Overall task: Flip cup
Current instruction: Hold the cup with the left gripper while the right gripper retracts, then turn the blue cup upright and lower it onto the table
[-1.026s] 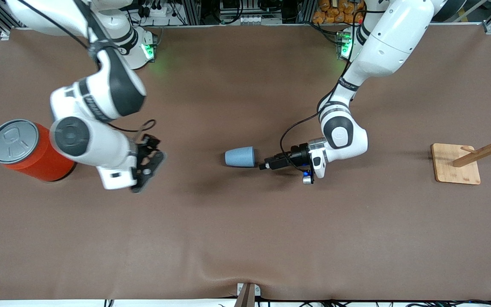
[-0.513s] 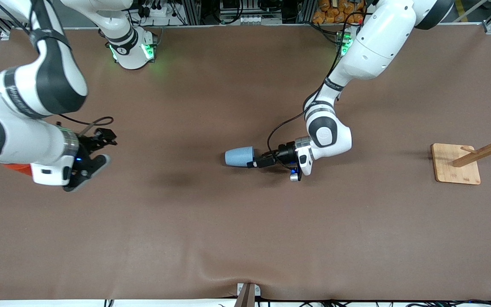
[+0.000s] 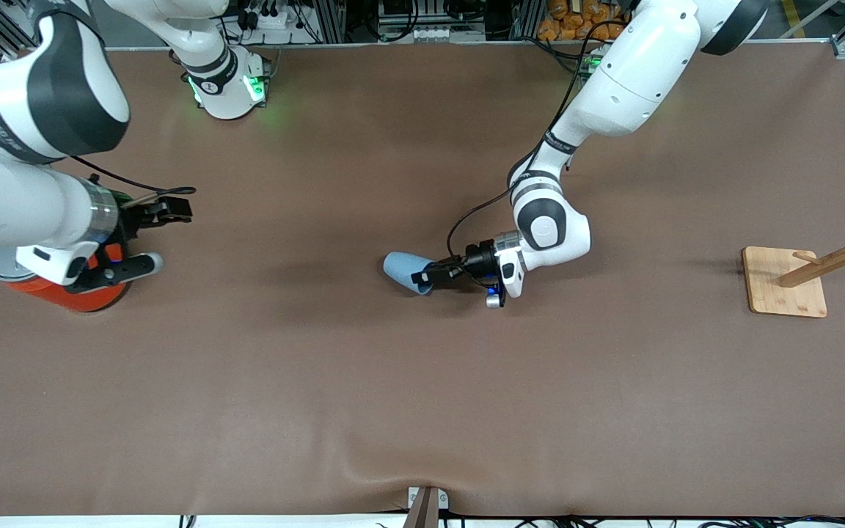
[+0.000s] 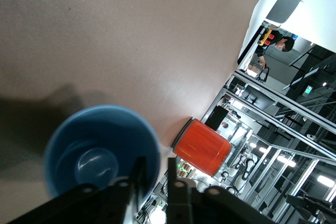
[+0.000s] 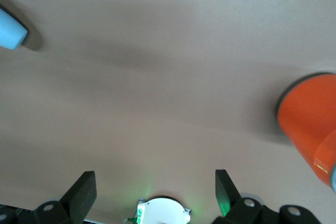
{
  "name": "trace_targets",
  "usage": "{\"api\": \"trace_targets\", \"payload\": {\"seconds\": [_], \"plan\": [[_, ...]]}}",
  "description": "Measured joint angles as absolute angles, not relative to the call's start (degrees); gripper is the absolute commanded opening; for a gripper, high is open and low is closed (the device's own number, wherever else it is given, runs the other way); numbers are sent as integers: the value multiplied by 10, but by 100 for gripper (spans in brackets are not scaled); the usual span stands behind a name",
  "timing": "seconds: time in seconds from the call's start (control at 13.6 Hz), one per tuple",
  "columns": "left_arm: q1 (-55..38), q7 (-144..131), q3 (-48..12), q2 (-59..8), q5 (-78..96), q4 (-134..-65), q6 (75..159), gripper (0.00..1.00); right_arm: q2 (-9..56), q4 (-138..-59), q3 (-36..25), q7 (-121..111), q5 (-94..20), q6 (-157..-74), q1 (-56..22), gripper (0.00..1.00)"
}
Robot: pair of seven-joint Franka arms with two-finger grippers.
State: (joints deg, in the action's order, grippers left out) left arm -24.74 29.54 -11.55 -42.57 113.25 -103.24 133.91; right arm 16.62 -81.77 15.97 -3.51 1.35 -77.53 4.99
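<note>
Left gripper is closing on the cup's rim, mid-surface.

In the left wrist view the jaws are closing on the light-blue cup's rim, one finger inside the darker blue mouth and one outside the wall. In the front view the cup lies tilted on the brown surface near its middle, its mouth toward the left gripper and its closed base toward the right arm's end. The right gripper hangs above the surface just beside the orange can, its jaws spread apart with nothing between them. A wooden rack stands at the left arm's end, well apart from the cup.
</note>
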Motion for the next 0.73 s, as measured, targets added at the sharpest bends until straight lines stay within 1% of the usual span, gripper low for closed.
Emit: {"api": "trace_targets", "payload": {"seconds": [0.29, 0.44, 0.73], "plan": [[-247, 296, -111, -427, 1136, -1028, 1342, 0, 158, -817, 150, -36, 13, -788, 77, 100], [-247, 296, -111, -427, 1136, -1023, 1347, 0, 134, -817, 130, -36, 4, -804, 76, 100], [-233, 296, -107, -418, 1136, -1006, 1361, 0, 73, -827, 72, -36, -20, -803, 51, 100]]}}
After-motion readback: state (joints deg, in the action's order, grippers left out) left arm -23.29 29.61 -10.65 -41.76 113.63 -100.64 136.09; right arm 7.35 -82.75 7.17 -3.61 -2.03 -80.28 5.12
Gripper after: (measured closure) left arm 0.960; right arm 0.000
